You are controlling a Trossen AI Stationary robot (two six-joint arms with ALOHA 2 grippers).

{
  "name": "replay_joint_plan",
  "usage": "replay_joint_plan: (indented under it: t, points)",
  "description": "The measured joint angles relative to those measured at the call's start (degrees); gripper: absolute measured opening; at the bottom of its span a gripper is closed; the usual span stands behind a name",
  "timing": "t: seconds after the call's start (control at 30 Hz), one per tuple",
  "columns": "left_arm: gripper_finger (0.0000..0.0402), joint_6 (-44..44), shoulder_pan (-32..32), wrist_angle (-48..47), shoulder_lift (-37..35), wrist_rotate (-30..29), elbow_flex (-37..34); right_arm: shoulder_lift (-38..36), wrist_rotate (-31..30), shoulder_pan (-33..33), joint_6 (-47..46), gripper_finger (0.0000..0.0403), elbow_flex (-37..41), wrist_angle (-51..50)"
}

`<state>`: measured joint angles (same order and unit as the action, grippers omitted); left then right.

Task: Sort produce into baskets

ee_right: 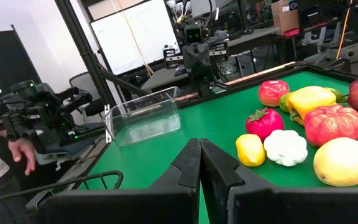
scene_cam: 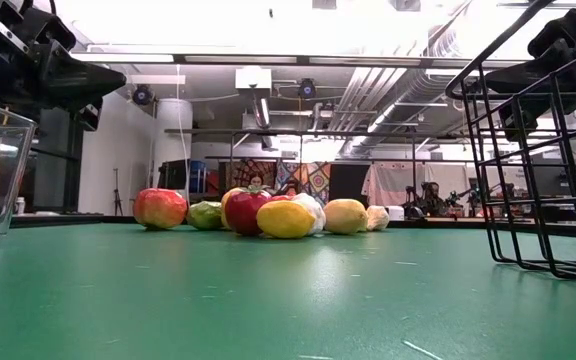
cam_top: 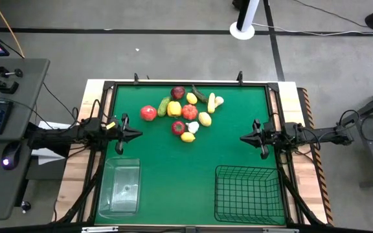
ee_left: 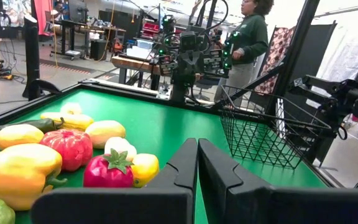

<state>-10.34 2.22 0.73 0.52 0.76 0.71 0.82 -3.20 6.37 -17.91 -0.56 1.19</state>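
Sorting not begun, I judge: toy produce pile (cam_top: 188, 111) sits mid-table, clear plastic bin (cam_top: 121, 188) and black wire-mesh basket (cam_top: 247, 192) hold nothing, my left gripper (cam_top: 135, 134) and right gripper (cam_top: 245, 138) are closed, empty.

I have a green table top (cam_top: 193, 168) with a dark frame around it. All the toy produce (cam_top: 185, 111) sits in one loose cluster on the far half of the mat, pieces touching or just beside one another: a red apple (cam_top: 148, 113) at the left end, a yellow pepper (cam_top: 174, 108), a ridged red tomato (cam_top: 190, 111), white garlic (cam_top: 193, 127), lemons, a dark cucumber (cam_top: 199, 94). At the near left corner stands the clear plastic bin (cam_top: 122, 186), at the near right the black wire basket (cam_top: 248, 192), well apart from each other.
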Motion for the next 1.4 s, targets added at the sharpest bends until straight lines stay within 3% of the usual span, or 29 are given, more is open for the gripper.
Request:
replay_joint_plan:
  t: [1.3, 1.4]
  points:
    - [0.0001, 0.0, 0.0, 0.0, 0.0, 0.0, 0.0, 0.0, 0.0, 0.0, 0.0, 0.0000, 0.0, 0.0]
    - [0.0001, 0.0, 0.0, 0.0, 0.0, 0.0, 0.0, 0.3, -5.9, 0.0, 0.5, 0.0000, 0.0, 3.7]
